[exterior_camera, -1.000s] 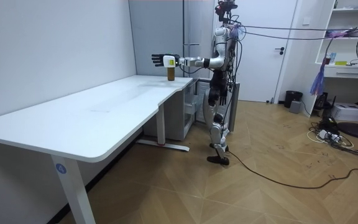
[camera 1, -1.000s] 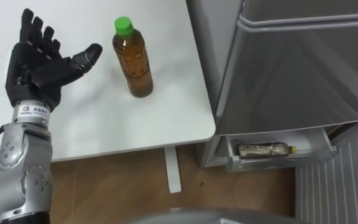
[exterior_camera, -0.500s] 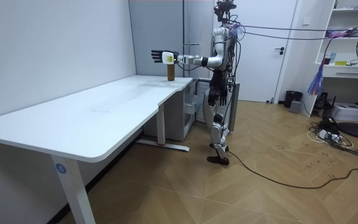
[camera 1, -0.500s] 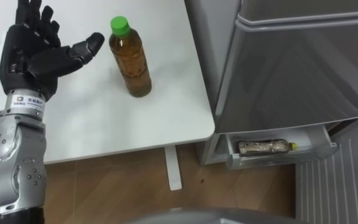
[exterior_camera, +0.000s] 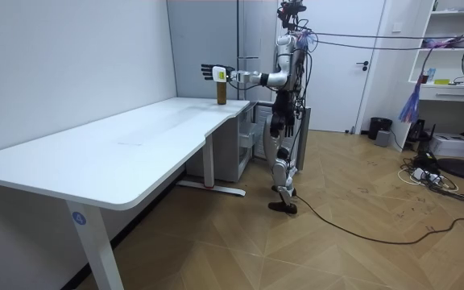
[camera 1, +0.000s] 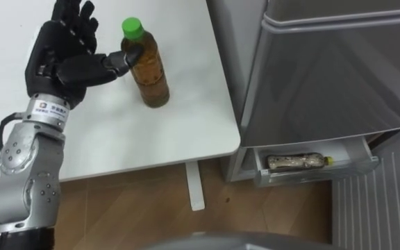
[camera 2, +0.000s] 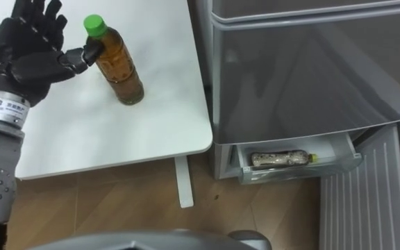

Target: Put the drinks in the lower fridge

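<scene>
A bottle of brown tea with a green cap (camera 1: 149,75) stands upright on the white table (camera 1: 110,142), near its right edge. My left hand (camera 1: 64,59) hovers just left of the bottle, open, its fingers straight and pointing up. The thumb tip (camera 1: 132,55) rests against the bottle's neck below the cap. The right eye view shows the same hand (camera 2: 21,59) and bottle (camera 2: 119,68). In the room view I stand at the table's far end beside the fridge, left hand (exterior_camera: 213,74) held out over the bottle (exterior_camera: 221,93). A second bottle (camera 1: 297,162) lies on its side in the open lower fridge drawer (camera 1: 316,175).
The grey fridge (camera 1: 325,76) stands right of the table, its lower drawer pulled out near the wooden floor (camera 1: 151,208). A white table leg (camera 1: 194,186) reaches the floor between table and fridge. The white table stretches away to the left.
My left hand has moved right toward the bottle, and its thumb now touches the bottle's neck. The bottle on the table and the one in the drawer have not moved.
</scene>
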Robot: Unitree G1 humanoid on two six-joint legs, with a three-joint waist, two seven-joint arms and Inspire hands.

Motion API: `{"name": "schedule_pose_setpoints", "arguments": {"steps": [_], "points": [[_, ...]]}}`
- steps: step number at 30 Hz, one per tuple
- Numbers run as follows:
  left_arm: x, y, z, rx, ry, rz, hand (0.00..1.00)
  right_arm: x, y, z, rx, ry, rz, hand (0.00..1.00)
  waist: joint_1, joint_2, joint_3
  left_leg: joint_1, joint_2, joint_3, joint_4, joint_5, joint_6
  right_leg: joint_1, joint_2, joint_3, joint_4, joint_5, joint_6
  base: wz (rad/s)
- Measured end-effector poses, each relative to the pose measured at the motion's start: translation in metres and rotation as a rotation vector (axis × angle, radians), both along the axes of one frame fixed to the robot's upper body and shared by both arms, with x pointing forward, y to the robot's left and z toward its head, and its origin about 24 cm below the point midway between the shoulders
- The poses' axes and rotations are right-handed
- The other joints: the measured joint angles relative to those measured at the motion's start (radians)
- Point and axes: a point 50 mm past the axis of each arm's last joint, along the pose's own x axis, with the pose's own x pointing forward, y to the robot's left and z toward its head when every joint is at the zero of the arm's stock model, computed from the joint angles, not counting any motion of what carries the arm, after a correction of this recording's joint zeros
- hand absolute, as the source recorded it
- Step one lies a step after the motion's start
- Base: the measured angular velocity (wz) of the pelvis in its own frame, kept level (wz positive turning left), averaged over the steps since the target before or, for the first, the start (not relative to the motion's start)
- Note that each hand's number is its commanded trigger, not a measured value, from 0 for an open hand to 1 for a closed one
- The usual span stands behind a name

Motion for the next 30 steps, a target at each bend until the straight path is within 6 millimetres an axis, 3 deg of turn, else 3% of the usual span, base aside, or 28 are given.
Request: {"name": "schedule_pose_setpoints", "arguments": {"steps": [14,30], "points": [[0.005,-0.009,0.000,0.171,0.012,-0.051,0.00,0.002,0.002,-0.001,0.005,0.005,0.029,0.00,-0.001,-0.010,0.0042,0.003,0.001,0.004,0.006,0.000,0.000,0.002,-0.001,0.000,0.012,0.000,0.000,0.00],[0.005,-0.012,-0.004,0.300,0.044,-0.056,0.00,0.003,0.002,-0.001,-0.001,0.005,0.035,0.00,-0.027,-0.019,-0.0038,0.005,0.002,0.008,0.011,0.000,0.000,0.007,-0.001,-0.001,0.012,0.000,-0.001,0.00]]}}
